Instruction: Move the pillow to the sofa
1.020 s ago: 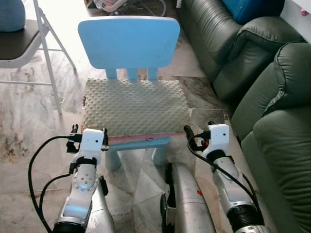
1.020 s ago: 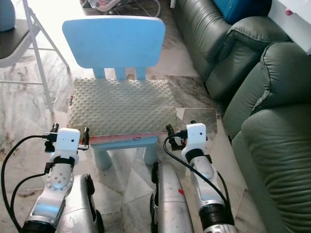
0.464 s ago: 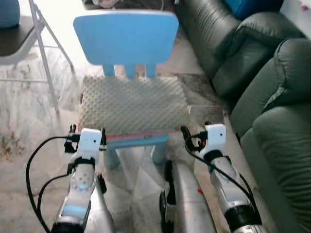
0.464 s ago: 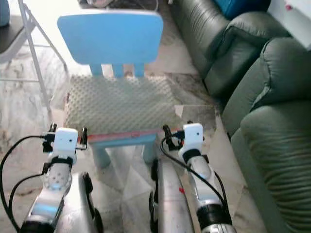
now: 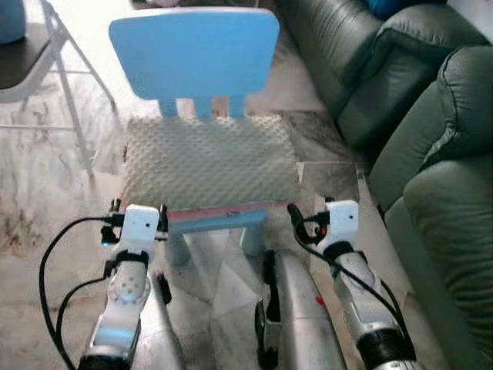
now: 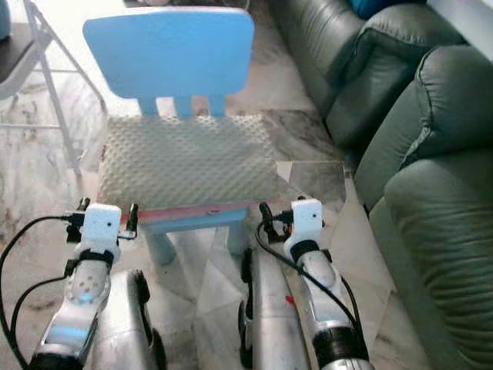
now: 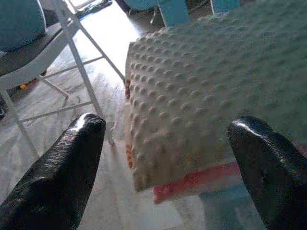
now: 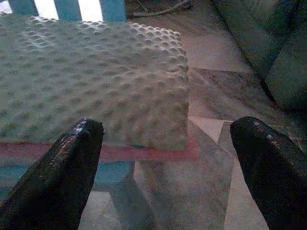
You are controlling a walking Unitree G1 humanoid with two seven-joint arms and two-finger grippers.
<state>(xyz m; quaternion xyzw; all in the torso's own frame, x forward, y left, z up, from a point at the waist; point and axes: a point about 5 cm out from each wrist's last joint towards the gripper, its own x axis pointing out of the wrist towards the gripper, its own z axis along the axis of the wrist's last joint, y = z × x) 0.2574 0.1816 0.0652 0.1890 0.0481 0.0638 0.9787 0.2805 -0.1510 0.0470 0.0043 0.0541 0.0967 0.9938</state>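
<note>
- Far left there's a white folding chair (image 5: 65, 73) on the marble floor (image 5: 31, 193), well apart from everything else.
- The left gripper (image 7: 163, 158) is held out in front of the robot, just short of the near left corner of the pillow (image 5: 209, 160). Its two black fingers (image 7: 57, 177) are spread wide, one on either side of that corner, and not touching it as far as I can see.
- The pillow is a pale, bumpy thing lying flat on the seat of a little light-blue kids' chair (image 5: 194, 48). It covers pretty much the whole seat, with a reddish strip peeking out under its front edge.
- The right gripper (image 8: 168, 163) mirrors the left one: held just short of the pillow's near right corner, fingers (image 8: 62, 167) wide apart, nothing in them.
- On the right is the dark green leather sofa (image 5: 447, 193), close beside the blue chair, running up that whole side.
</note>
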